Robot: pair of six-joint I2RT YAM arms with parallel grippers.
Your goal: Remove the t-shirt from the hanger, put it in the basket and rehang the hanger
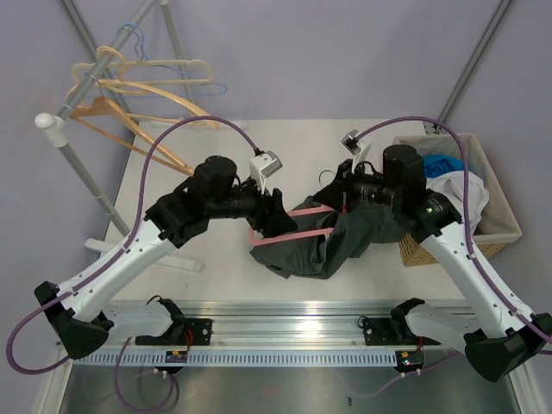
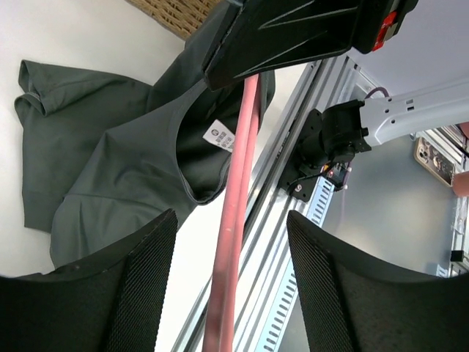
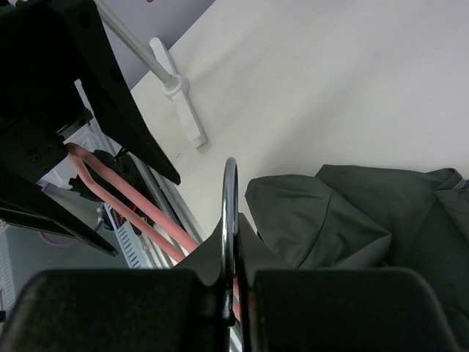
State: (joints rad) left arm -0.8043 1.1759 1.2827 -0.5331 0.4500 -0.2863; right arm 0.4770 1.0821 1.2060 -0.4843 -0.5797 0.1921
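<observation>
A dark grey t-shirt (image 1: 321, 250) lies crumpled on the white table, its collar and label (image 2: 220, 136) facing up. The pink hanger (image 1: 304, 212) hangs above it, free of the cloth, between my two grippers. My right gripper (image 1: 335, 195) is shut on the hanger's metal hook (image 3: 230, 196). My left gripper (image 2: 232, 238) is open, with the pink hanger bar (image 2: 236, 198) running between its wide-apart fingers without touching either one. In the right wrist view the t-shirt (image 3: 344, 216) lies to the right, below the jaws.
A wicker basket (image 1: 504, 226) with blue and white clothes stands at the right edge. A rack (image 1: 82, 90) with several wooden and plastic hangers is at the back left, its white foot (image 3: 183, 110) on the table. An aluminium rail (image 1: 285, 316) runs along the near edge.
</observation>
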